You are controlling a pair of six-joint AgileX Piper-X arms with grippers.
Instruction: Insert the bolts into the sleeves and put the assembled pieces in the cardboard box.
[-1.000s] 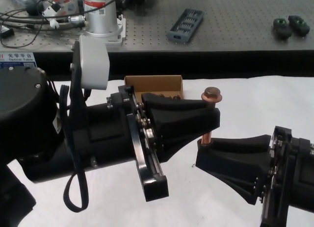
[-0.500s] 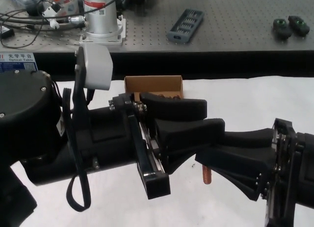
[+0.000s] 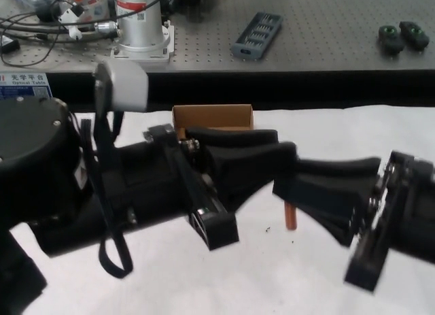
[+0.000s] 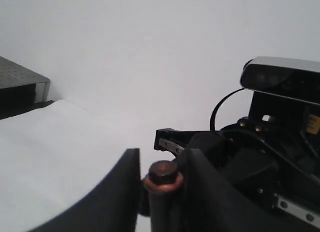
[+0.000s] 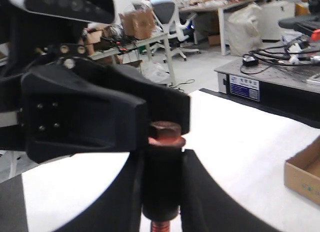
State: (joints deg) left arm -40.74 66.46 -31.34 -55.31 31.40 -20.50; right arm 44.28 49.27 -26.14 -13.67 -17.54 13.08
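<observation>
Tabletop: covered in a white cloth; a dark perforated board runs along its 12 o'clock side.
Left arm: black and bulky, it extends from 9 o'clock toward the middle and carries a grey camera on its wrist.
Right arm: black, it extends from 3 o'clock and meets the left arm near the middle.
Left tool: its fingers are parted and stand close on either side of the head of the bolt.
Right tool: clamped on the sleeve, which it holds clear above the cloth.
Cardboard box: on the cloth at 12 o'clock from the two tools, just before the board, with its open top facing up.
Rack: blue-grey, on the board at 12 o'clock, well apart from the box.
Sleeve: black and upright between the right tool's fingers.
Bolt: copper-coloured and seated in the sleeve. Its head rests on the sleeve's top, and its tip sticks out toward 6 o'clock, above the cloth.
</observation>
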